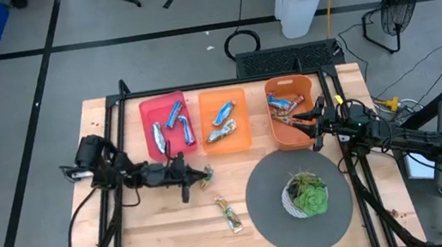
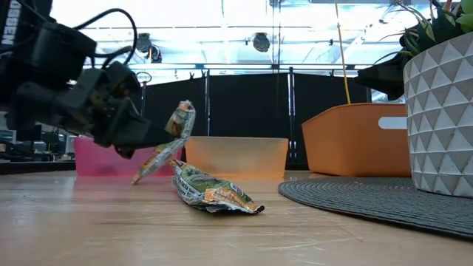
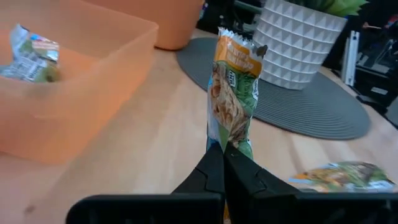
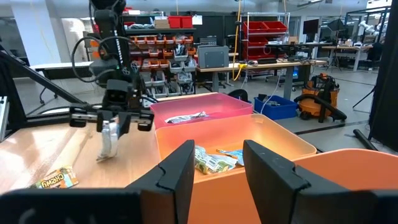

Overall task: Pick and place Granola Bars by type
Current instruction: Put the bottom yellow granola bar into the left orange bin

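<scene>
My left gripper [image 1: 196,175] is shut on a green-gold granola bar [image 3: 231,93] over the bare wood in front of the pink tray [image 1: 147,116]. A second green-gold bar [image 1: 230,215] lies flat on the table nearer the front edge. Blue bars lie in the pink tray, a green-gold and a blue one in the light orange tray [image 1: 245,137], and blue and brown-red ones in the darker orange bin [image 1: 286,139]. My right gripper [image 4: 217,171] hangs open over the right rim of that bin, holding nothing. My left gripper pinches the green-gold bar's middle between its two shut fingers, which point nearly level toward the table's right. The bar stands tilted, its crimped end [image 2: 184,109] up. Whether its lower end [image 2: 137,179] touches the wood, I cannot tell.
A green plant in a white faceted pot [image 1: 305,196] stands on a round grey mat [image 1: 268,208] at the front right. Bare wood lies between the trays and the mat. Black frame rails run along both sides of the table.
</scene>
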